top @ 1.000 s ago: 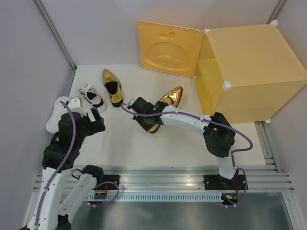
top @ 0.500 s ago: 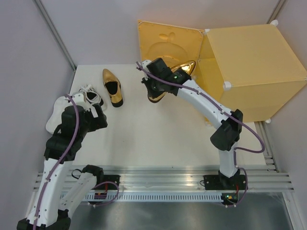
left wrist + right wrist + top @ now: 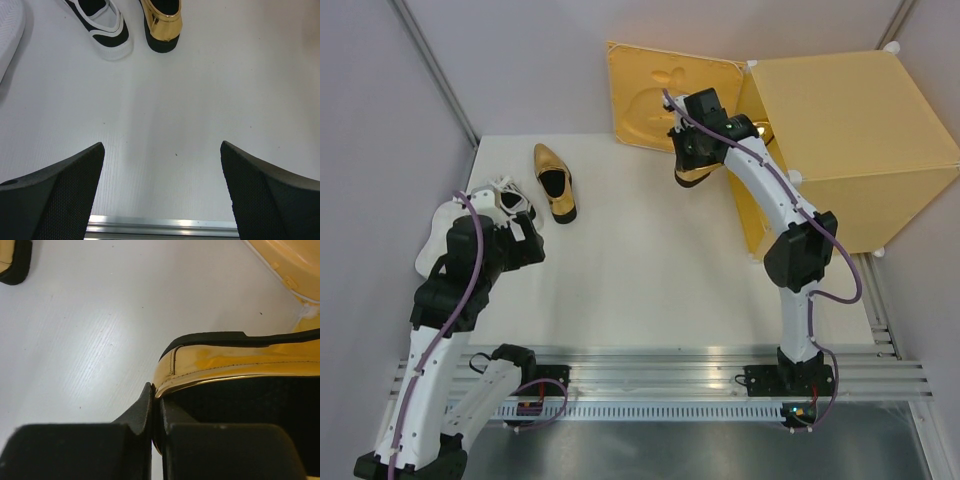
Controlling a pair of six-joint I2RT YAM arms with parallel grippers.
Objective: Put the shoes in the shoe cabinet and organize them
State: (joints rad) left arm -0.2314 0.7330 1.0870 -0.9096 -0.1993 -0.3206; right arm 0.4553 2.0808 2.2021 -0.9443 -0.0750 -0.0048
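Top view: right gripper (image 3: 692, 158) has one gold shoe (image 3: 688, 178) right at the shoe cabinet (image 3: 850, 130) mouth, beside its open door (image 3: 670, 90). Can't see inside, so I'd say none is stored yet. The other gold shoe (image 3: 554, 180), laced white shoe (image 3: 510, 198) and plain white shoe (image 3: 438, 235) wait far left.

Left wrist: left gripper (image 3: 161, 150) spread wide, empty.

Right wrist: jaws clamped on the shoe's heel rim.

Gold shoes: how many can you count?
2. One gold shoe lies on the table beside a white shoe; the other is pinched by the right gripper near the cabinet. None seems hidden.
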